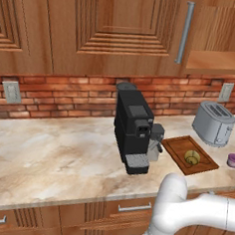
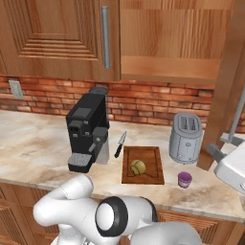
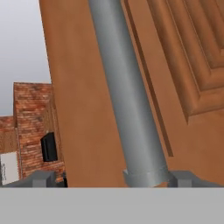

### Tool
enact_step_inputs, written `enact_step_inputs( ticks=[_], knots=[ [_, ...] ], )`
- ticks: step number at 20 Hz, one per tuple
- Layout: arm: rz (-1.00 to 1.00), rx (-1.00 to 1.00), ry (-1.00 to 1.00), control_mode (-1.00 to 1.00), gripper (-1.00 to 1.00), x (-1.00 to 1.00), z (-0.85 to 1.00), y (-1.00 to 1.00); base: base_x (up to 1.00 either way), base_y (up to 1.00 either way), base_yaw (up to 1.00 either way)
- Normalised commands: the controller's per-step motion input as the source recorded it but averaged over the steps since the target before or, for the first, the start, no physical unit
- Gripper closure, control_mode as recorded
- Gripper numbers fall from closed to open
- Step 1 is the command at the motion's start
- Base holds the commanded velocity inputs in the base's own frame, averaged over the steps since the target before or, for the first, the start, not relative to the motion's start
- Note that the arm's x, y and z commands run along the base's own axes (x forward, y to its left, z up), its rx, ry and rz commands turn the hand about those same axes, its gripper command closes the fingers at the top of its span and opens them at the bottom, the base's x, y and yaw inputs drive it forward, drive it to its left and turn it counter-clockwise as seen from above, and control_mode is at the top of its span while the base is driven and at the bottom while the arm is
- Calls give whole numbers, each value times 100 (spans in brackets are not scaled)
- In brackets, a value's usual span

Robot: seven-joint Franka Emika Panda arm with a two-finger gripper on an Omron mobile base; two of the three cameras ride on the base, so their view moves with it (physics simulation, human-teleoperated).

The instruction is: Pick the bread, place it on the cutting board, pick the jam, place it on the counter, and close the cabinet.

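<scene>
Closing the cabinet [image 2: 225,95] now, bread [image 2: 138,167] resting on cutting board [image 2: 153,158] and jam [image 2: 184,179] standing on counter [image 2: 28,143]; gripper [image 3: 111,179] tips either side of silver handle [image 3: 127,100], grip state unclear; next, pushing door shut.

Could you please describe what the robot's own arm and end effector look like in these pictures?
The glossy white, rounded tubular robot arm has smooth, bulbous link shells. One joint shows as a white circular cap ringed in dark grey. No cables or markings are visible. In the hand view, the end effector shows two small grey fingertips with blocky ends.
</scene>
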Motion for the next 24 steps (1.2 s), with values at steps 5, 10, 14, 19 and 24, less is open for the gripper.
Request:
enact_step_inputs(
  ticks=[5,10,14,19,24],
  knots=[
    [0,0,0,-100,-100,0,0,18,0,0,0],
    [0,0,0,-100,-100,7,0,19,0,0,0],
    [0,0,0,-100,-100,10,0,18,0,0,0],
    [0,0,0,-100,-100,13,0,17,0,0,0],
    [0,0,0,-100,-100,9,0,17,0,0,0]
  ],
)
